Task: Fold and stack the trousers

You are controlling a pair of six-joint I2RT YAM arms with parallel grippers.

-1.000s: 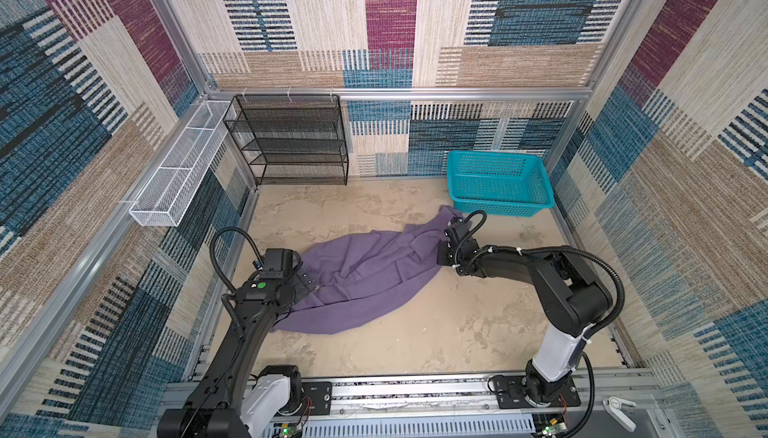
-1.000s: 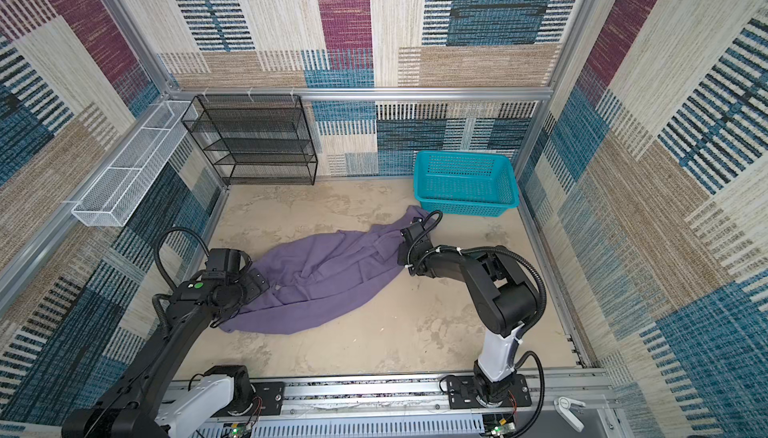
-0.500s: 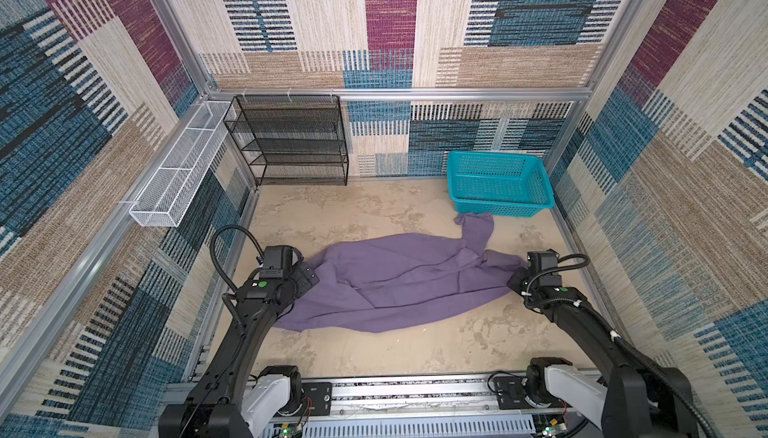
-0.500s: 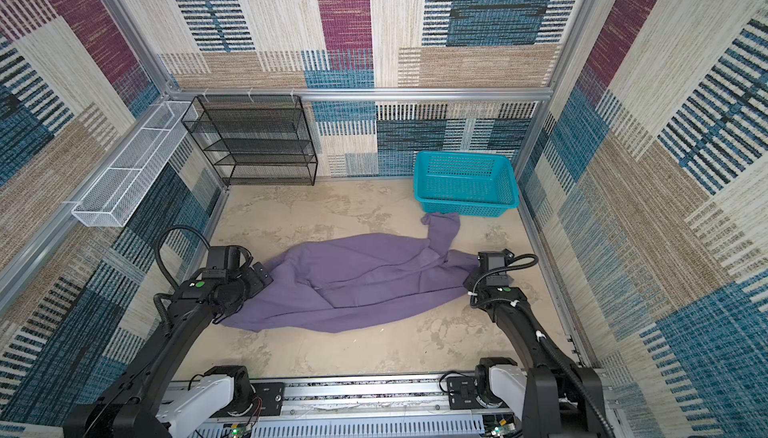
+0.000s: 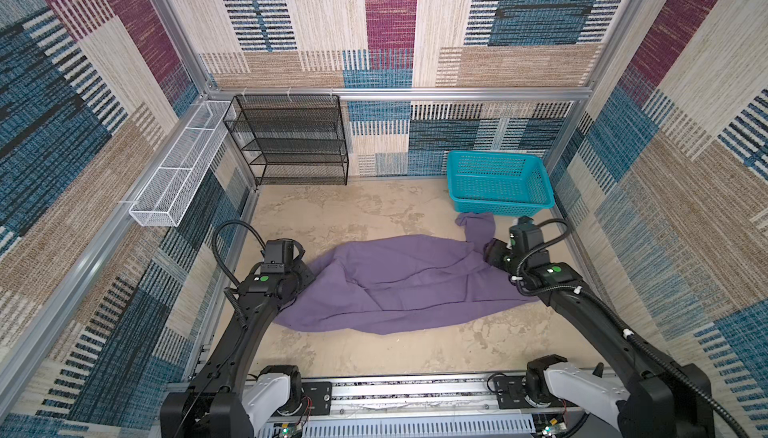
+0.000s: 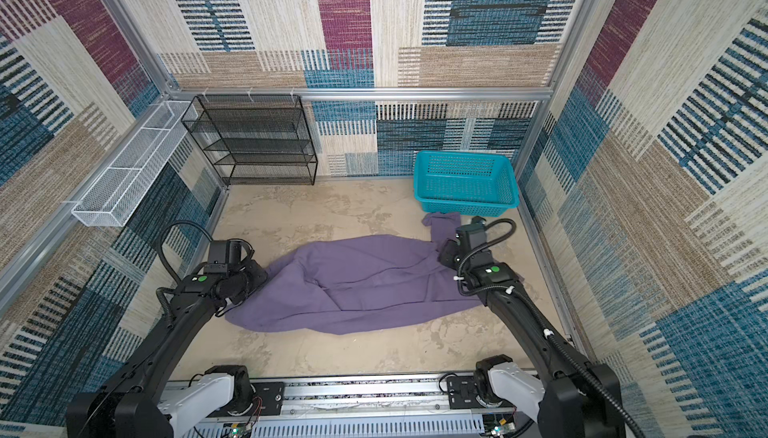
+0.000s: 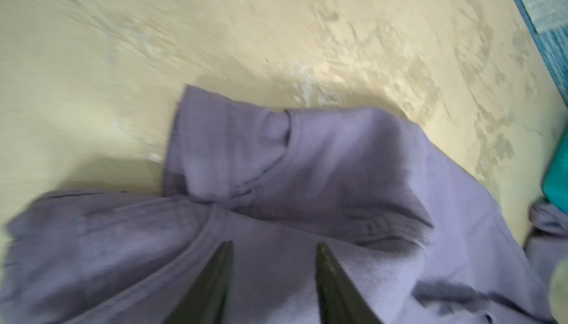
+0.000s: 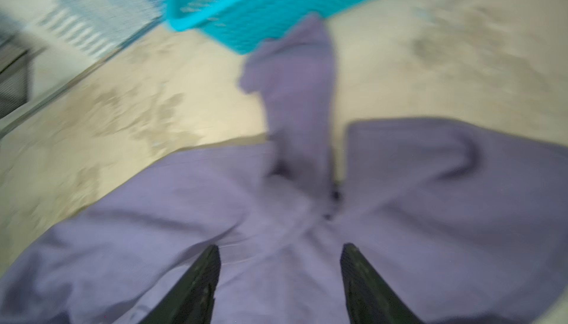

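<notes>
Well, I saw the purple trousers [image 5: 399, 286] rumpled before the basket [image 5: 498, 182], one end beside it; left gripper [image 7: 273, 243] and right gripper [image 8: 280, 245] hung over them, jaws apart.

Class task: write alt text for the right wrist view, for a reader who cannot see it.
Blurred close-up: the right pincer, its two dark fingers apart, hangs over crumpled purple trousers on a beige mottled table. Beyond it, a narrow strip of cloth runs to a teal basket.
</notes>
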